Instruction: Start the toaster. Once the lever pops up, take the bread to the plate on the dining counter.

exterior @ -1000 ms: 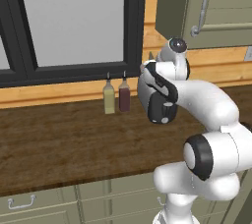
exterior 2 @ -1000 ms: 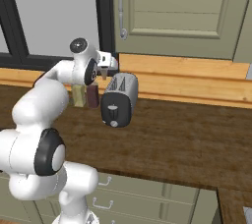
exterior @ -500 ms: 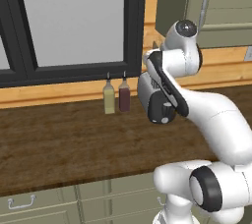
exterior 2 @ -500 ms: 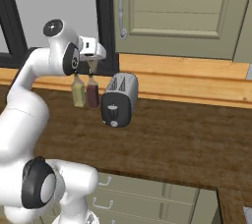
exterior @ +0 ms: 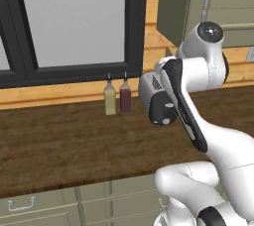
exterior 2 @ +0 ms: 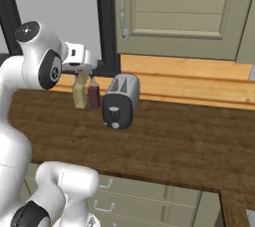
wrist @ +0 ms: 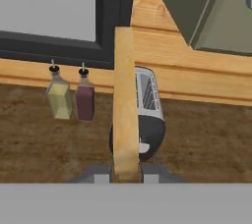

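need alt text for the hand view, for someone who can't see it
The gripper holds a bread slice edge-on, upright in the middle of the frame. Behind it a toaster sits on a dark wood counter, with two small bottles to the left below a window.

The toaster [exterior 2: 121,100] stands on the surface [exterior 2: 189,146] — two bottles [exterior 2: 85,93] just beside it, seemingly nearer the window [exterior: 69,19]; drawers [exterior 2: 149,203] below.

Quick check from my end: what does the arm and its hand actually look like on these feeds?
The arm is glossy white with rounded links, dark grey joint discs and a black strip along one link. The hand ends in two small dark grey fingertips. No cables are visible.
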Robot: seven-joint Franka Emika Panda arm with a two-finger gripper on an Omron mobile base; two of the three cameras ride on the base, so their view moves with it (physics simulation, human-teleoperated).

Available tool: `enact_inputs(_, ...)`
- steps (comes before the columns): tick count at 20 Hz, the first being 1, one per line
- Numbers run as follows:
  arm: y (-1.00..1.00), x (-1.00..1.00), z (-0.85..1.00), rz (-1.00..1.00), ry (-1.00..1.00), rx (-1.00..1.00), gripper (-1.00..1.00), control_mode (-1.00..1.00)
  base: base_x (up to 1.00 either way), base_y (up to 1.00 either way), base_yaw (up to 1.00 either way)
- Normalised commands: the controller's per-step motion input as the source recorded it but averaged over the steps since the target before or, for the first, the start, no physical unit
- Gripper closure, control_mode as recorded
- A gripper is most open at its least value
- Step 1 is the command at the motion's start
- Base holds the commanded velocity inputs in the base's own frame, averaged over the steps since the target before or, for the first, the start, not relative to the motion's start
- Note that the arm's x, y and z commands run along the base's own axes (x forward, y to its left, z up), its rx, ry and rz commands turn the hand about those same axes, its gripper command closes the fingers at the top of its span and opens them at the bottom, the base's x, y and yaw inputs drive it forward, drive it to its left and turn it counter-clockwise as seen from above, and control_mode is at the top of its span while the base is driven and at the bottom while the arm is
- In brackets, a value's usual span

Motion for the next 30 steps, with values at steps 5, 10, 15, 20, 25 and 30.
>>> enact_inputs(5,-0.16,-1.0,-0.03,-0.01,0.0,0.02,1.0,-1.0,0.0,0.0,0.0)
enact_inputs(10,-0.53,-0.84,0.0,0.0,0.0,0.06,1.0,-1.0,0.0,0.0,0.0)
enact_inputs(15,-0.21,-0.7,-0.26,0.0,0.0,0.04,1.0,-1.0,0.0,0.0,0.0)
enact_inputs(20,0.18,-0.28,-0.06,0.0,0.12,0.03,1.0,-1.0,0.0,0.0,0.0)
enact_inputs(25,0.3,-0.04,-0.01,-0.03,0.15,0.01,1.0,-1.0,0.0,0.0,0.0)
enact_inputs(30,0.1,0.0,-0.02,-0.01,0.07,0.0,1.0,-1.0,0.0,0.0,0.0)
